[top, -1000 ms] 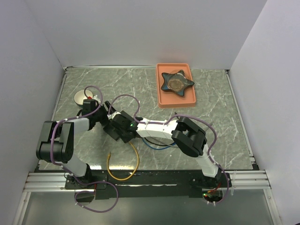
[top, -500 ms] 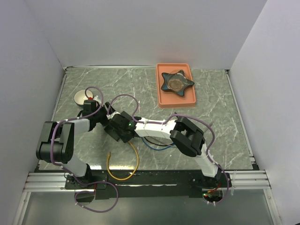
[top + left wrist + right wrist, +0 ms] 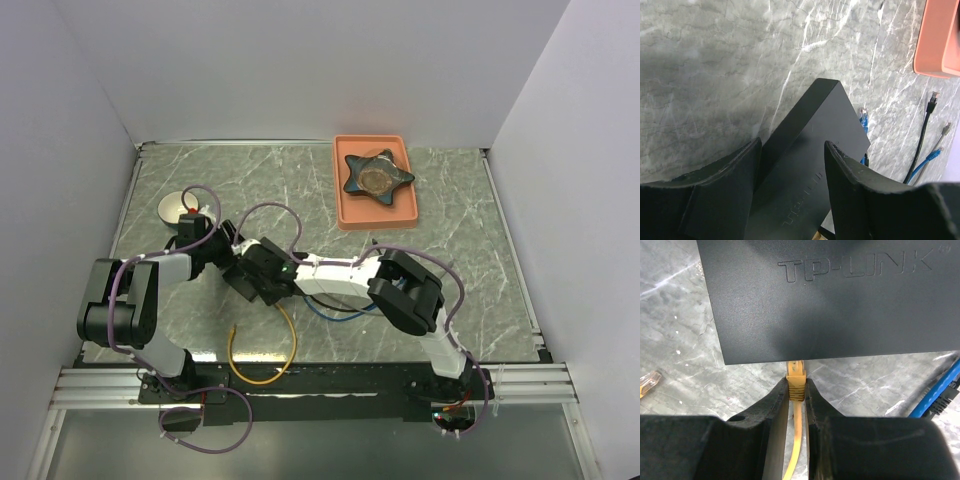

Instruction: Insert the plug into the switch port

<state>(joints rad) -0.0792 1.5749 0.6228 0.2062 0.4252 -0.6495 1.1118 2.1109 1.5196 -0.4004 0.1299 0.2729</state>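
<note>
Yellow plug (image 3: 795,376) is clamped in the right pincer (image 3: 796,390), its tip at the near edge of the flat black box (image 3: 830,300) on the grey marbled worktop (image 3: 675,340); the port itself is hidden under that edge. The left pincer (image 3: 792,146) straddles the box, jaws apart, though I cannot tell whether they press on it. Insertion seems underway, and the next move calls for a straight, level push with the box braced.
</note>
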